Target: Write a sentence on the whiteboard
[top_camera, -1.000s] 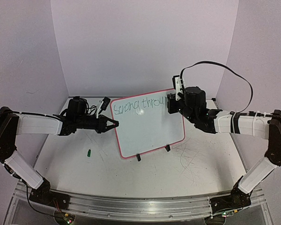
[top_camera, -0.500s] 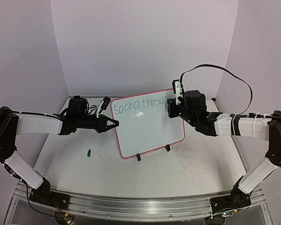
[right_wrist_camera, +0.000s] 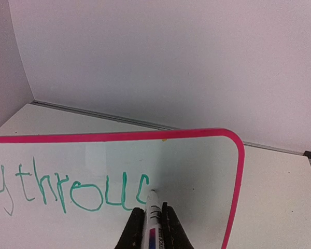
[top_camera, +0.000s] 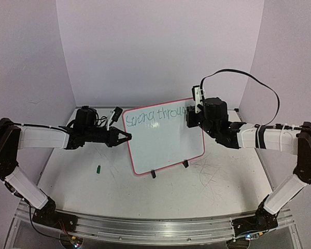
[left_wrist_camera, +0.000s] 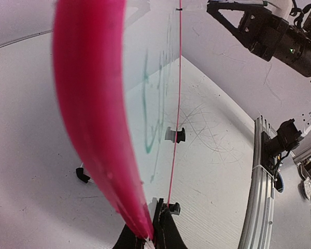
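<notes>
The whiteboard (top_camera: 166,142) stands tilted on the table, white with a pink rim (left_wrist_camera: 88,104). Green writing, the sentence (top_camera: 153,116), runs along its top and reads "Strong throu" plus a curved stroke. My left gripper (top_camera: 128,137) is shut on the board's left edge, and the rim runs into the jaws (left_wrist_camera: 154,228). My right gripper (top_camera: 189,115) is shut on a white marker (right_wrist_camera: 153,218). The marker's tip touches the board (right_wrist_camera: 197,171) just right of the last green stroke of the sentence (right_wrist_camera: 83,192).
A small green marker cap (top_camera: 99,168) lies on the table left of the board. Two black clip feet (top_camera: 153,174) (top_camera: 185,164) hold the board's lower edge. Grey scribbles (top_camera: 210,174) mark the tabletop at the right. Walls close in behind and at both sides.
My right gripper has shifted a little with the marker, and a new curved green stroke stands after "throu". The left arm and the board have not moved.
</notes>
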